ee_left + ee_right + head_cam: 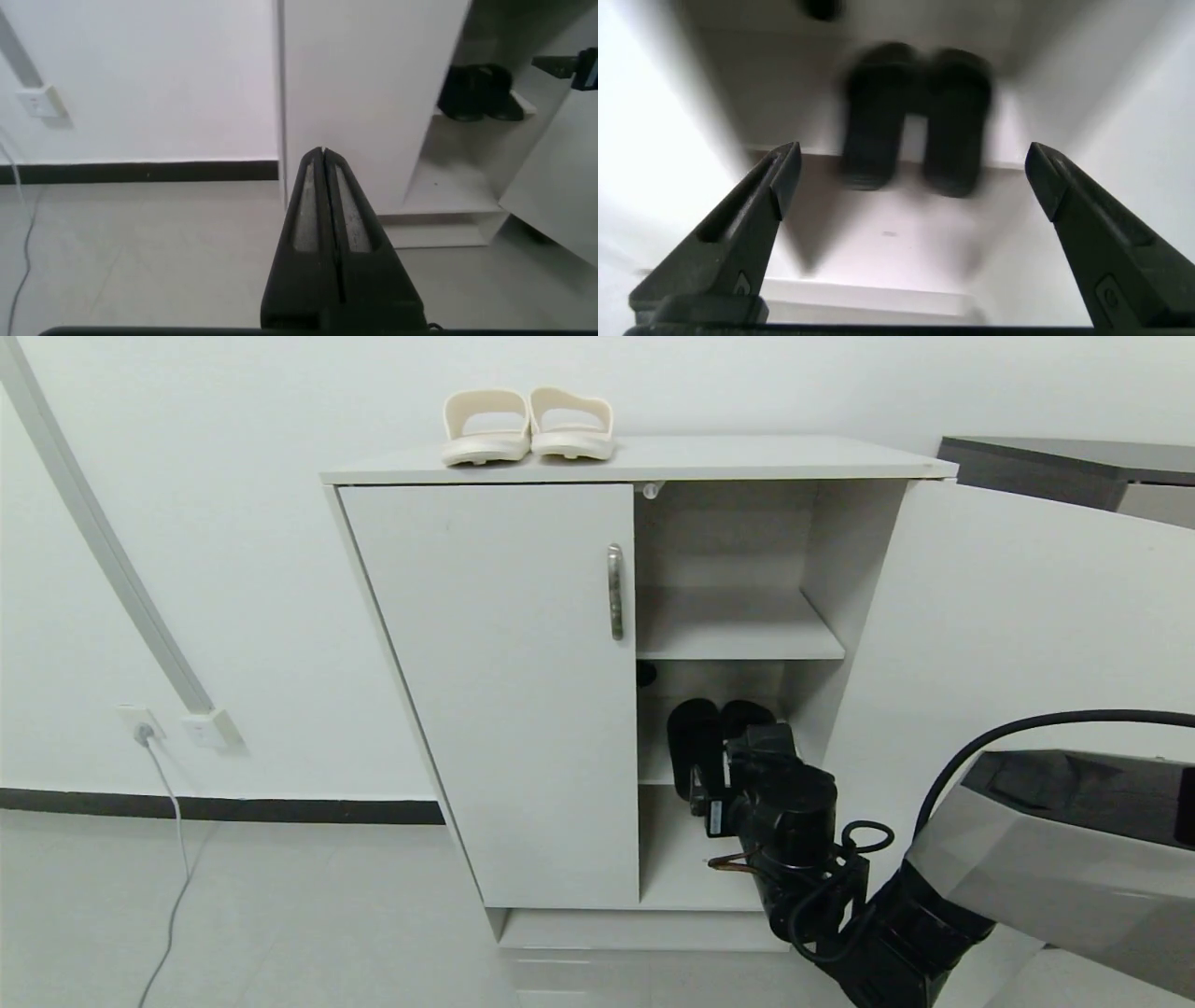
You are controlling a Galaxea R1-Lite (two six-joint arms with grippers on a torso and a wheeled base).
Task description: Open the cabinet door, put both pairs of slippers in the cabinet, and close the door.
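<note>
Right end effector (912,154) agape — two black slippers (695,733), two cream slippers (485,443)

1 slipper pair (528,426) on cabinet (747,457) top; other pair (698,737) inside, mid shelf (657,769).

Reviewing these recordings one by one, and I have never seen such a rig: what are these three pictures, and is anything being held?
It is a two-armed robot. The wide picture comes from its head camera, the other two from cameras on its wrists. The cabinet stands with one door open. Cream slippers sit on top; black slippers lie on a middle shelf inside. The right gripper is open in front of them. The left gripper is shut and empty. Nothing is held.
</note>
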